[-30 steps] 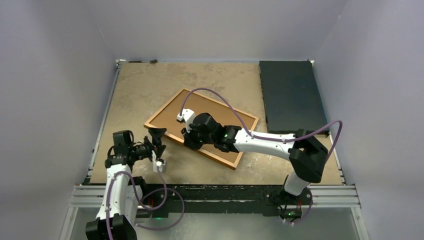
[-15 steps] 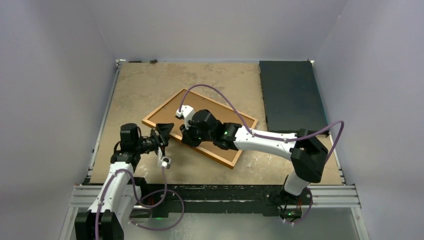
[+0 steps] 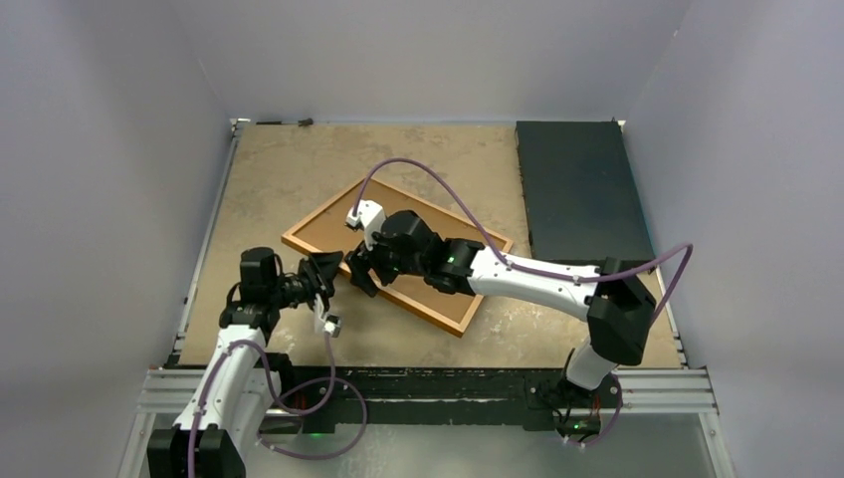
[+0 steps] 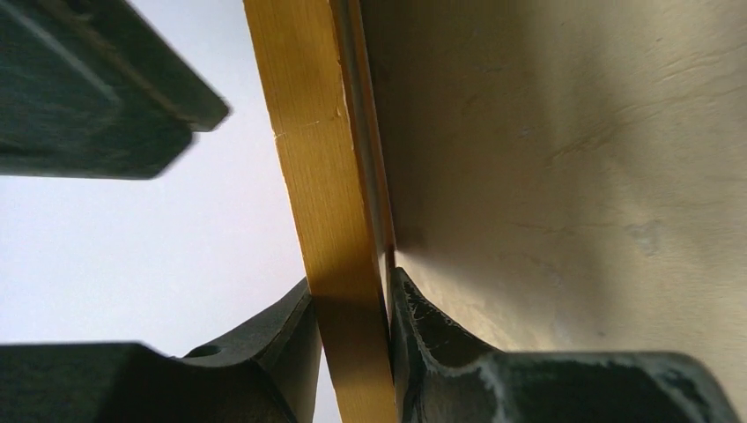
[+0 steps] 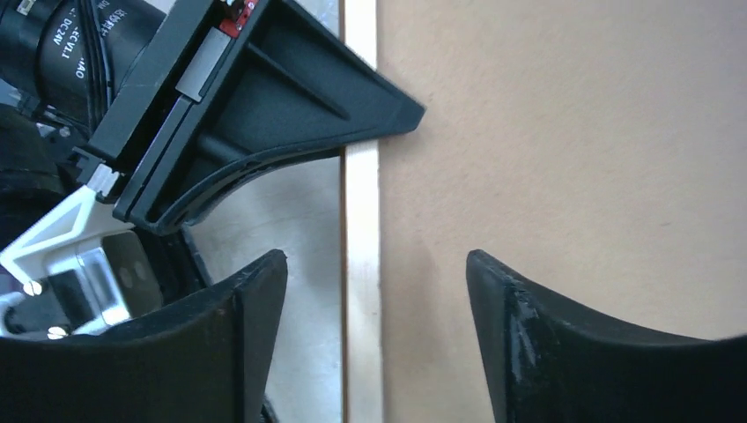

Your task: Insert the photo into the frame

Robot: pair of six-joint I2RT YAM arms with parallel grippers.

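Observation:
The frame [image 3: 428, 261] is held up off the table by its near-left edge, thin orange-brown wood round a plain brown board. My left gripper [image 3: 332, 269] is shut on its near-left edge. In the left wrist view the wooden edge [image 4: 317, 176] is pinched between both fingers of the gripper [image 4: 348, 295]. My right gripper [image 3: 359, 271] hovers over the same edge just beside it, open. In the right wrist view it [image 5: 374, 257] straddles the pale wooden strip [image 5: 359, 220] and the brown board [image 5: 564, 132] without touching either. The photo is out of view.
A dark black slab [image 3: 577, 189] lies at the table's back right. The left gripper's black fingers [image 5: 264, 115] sit close to the left of the right one. Grey walls enclose three sides, and a metal rail [image 3: 428, 388] runs along the near edge.
My left arm reached in to the frame's near-left edge and its gripper closed on it. My right gripper, shut on that edge before, has opened and let go.

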